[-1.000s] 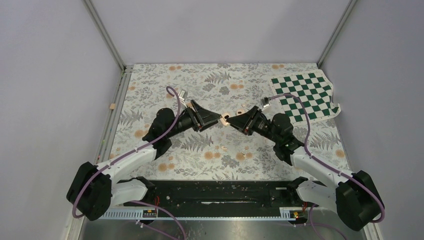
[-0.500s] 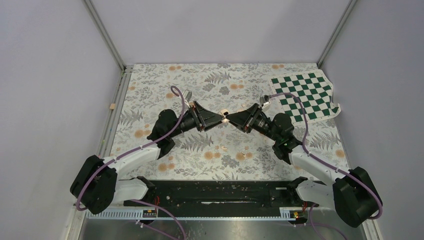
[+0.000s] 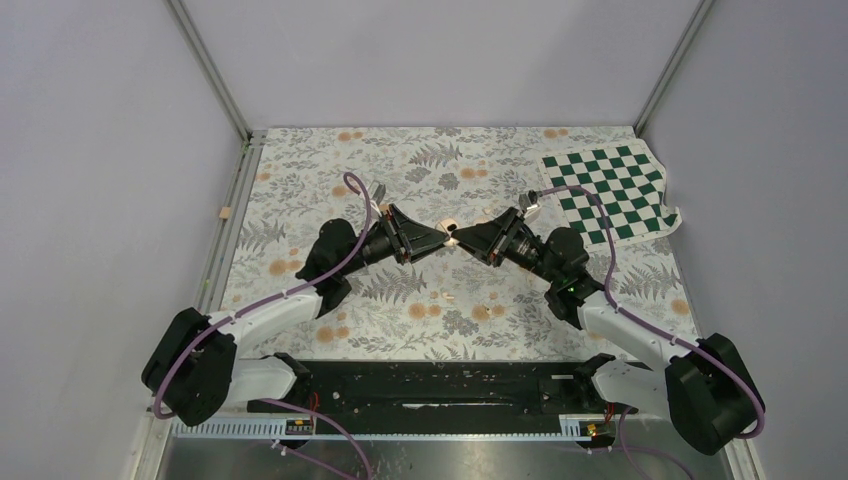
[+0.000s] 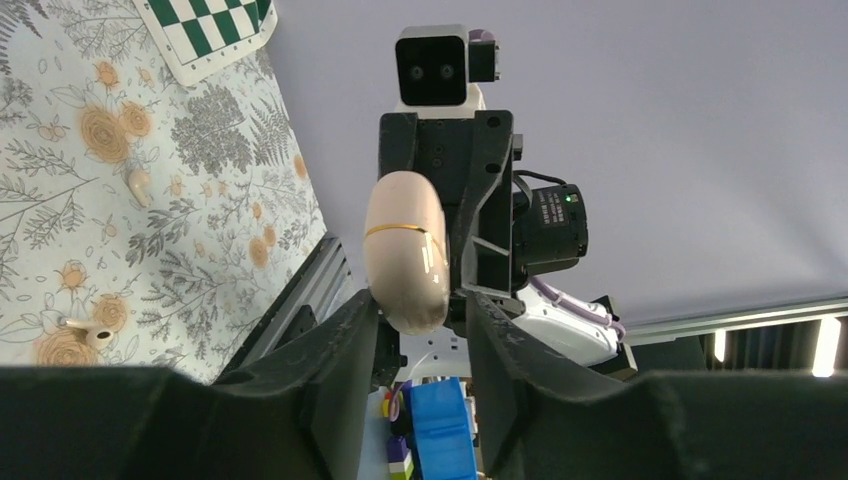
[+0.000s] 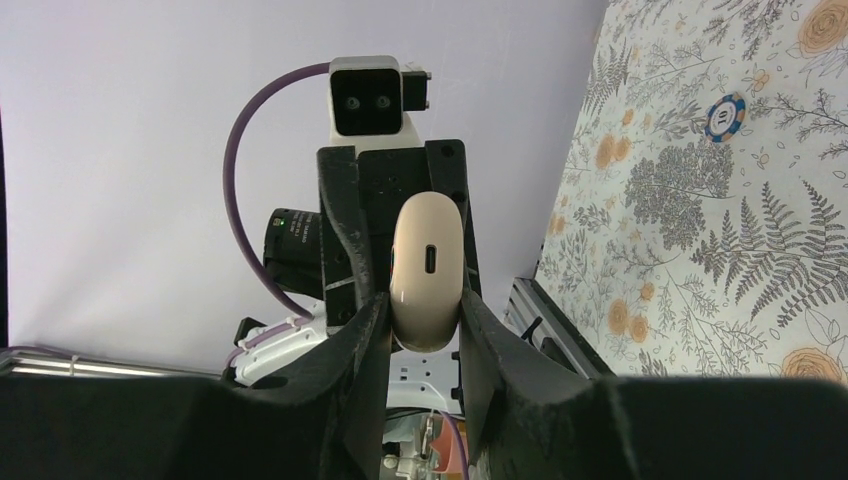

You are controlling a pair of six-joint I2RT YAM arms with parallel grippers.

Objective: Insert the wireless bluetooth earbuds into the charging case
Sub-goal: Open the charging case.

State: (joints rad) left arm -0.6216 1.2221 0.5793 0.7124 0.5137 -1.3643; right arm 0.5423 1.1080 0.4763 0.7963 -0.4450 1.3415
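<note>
**While both arms are pointing tip to tip, the case (image 5: 428,270) is sitting between them**

Where the two arms are facing each other at the centre of the overhead view, the closed peach case is sitting between their tips, above the flowered cloth (image 3: 300,160). At the middle of the right wrist view, the right gripper (image 5: 420,320) is pinching the lower end of the case, both fingers pressing its sides and the charging port facing the camera. At the middle of the left wrist view, the left gripper (image 4: 420,310) is bracketing the same case. One finger is lying against it and a sliver of gap is showing at the other, so I cannot tell whether it is squeezing. At the left edge of that view, an earbud (image 4: 140,183) is lying on the cloth, and a second earbud (image 4: 88,330) is lying lower down, well apart from the first.
</note>
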